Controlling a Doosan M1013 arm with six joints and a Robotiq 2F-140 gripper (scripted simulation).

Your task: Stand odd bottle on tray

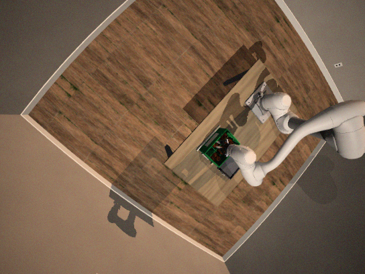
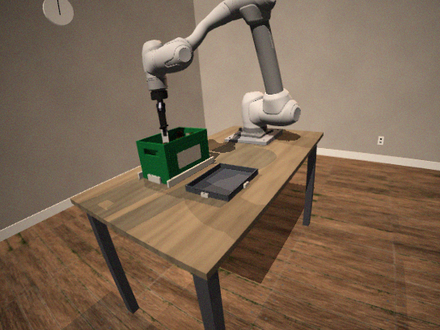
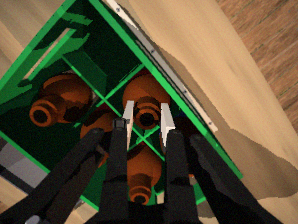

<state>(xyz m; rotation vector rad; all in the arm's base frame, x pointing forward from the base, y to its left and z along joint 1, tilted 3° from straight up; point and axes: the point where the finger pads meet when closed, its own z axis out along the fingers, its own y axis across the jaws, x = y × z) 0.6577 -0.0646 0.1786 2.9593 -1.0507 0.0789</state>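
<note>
The green crate stands level on the table with brown bottles in it. My gripper points down into the crate and is shut on the neck of one brown bottle, just below its mouth, in a cell by the long wall. Another bottle leans in its cell at the left of the wrist view, and one is below the fingers. Others are partly hidden behind the fingers. The dark tray lies flat beside the crate, with no bottle on it.
Pale rails run along the crate's sides, and small pale blocks sit against the tray. The crate's thin green dividers separate the cells around the fingers. The arm's base stands at the far end of the table.
</note>
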